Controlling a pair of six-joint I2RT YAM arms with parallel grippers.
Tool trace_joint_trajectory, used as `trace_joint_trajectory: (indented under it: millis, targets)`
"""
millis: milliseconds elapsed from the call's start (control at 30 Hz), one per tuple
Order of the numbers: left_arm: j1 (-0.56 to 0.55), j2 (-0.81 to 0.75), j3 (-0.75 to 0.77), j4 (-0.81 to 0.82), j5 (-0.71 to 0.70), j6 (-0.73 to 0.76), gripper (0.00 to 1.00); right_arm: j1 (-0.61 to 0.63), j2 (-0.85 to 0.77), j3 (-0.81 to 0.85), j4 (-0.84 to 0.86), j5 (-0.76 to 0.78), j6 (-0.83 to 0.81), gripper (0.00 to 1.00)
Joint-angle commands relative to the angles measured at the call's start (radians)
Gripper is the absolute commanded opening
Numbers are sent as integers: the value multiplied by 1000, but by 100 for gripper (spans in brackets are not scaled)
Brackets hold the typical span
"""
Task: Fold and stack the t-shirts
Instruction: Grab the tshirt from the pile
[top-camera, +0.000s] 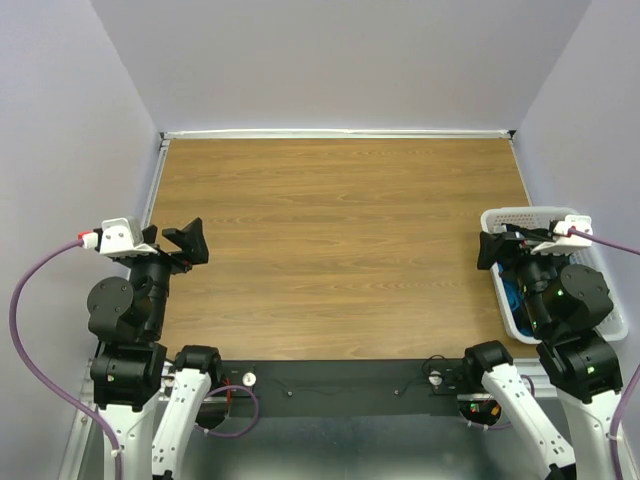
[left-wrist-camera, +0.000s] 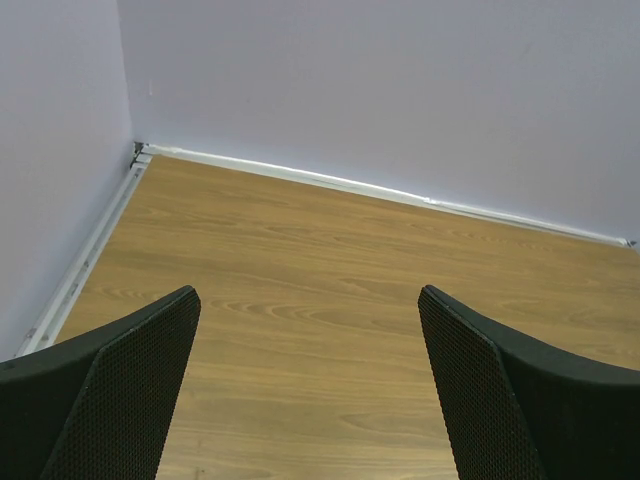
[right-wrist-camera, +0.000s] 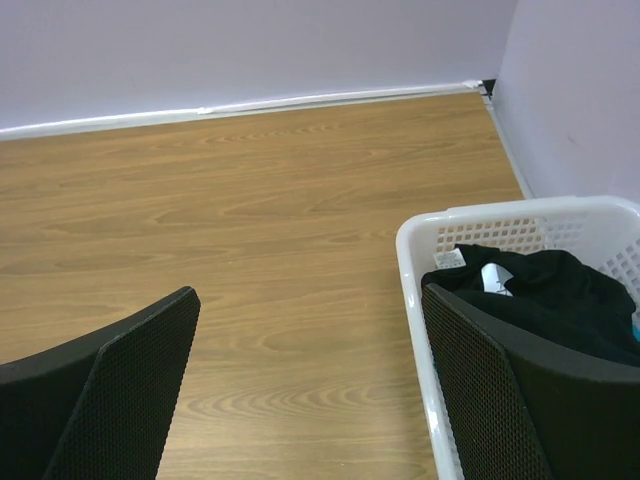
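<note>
Black t-shirt (right-wrist-camera: 560, 290), perhaps teal t-shirt (top-camera: 511, 292), in basket (right-wrist-camera: 408, 262)

The brown wood-grain desk (top-camera: 340, 240) lies bare from its left edge across the middle to the far white rail (top-camera: 340, 133), giving broad passage. Pale lilac walls (top-camera: 340, 60) shut it in at the far side and on both flanks. At the right edge stands a white plastic lattice basket (top-camera: 520, 215). Its raised rim forms a barrier, and a crumpled black t-shirt (right-wrist-camera: 560, 290) and a bright teal-blue t-shirt (top-camera: 512, 292) lie inside. The right gripper (right-wrist-camera: 308, 290), fingers spread wide, hangs high above the basket's left side. The left gripper (left-wrist-camera: 308, 290), equally wide, faces bare wood.
</note>
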Motion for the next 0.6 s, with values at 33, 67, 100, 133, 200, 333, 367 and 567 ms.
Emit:
trace_joint_trajectory:
  millis: [33,67,100,133,200,333,367,567]
  targets:
    - [-1,26,16,9,13,6,99,-5,26,26,1,59,-9,100]
    - [-2,37,15,10,18,3,99,-5,45,29,4,97,19,100]
    - [-2,43,12,12,24,1,99,-5,61,32,10,135,29,100]
    - [-2,56,4,12,25,-8,99,-5,78,35,11,189,39,100]
    - [-2,72,0,15,39,-14,99,-5,147,48,7,208,34,100]
    - [-2,122,-13,38,82,-23,99,-5,274,84,6,164,-7,100]
    - [-2,132,-26,52,84,-29,99,-5,297,89,6,190,26,100]
    - [-2,188,-120,127,215,-92,99,-5,531,117,4,202,123,100]
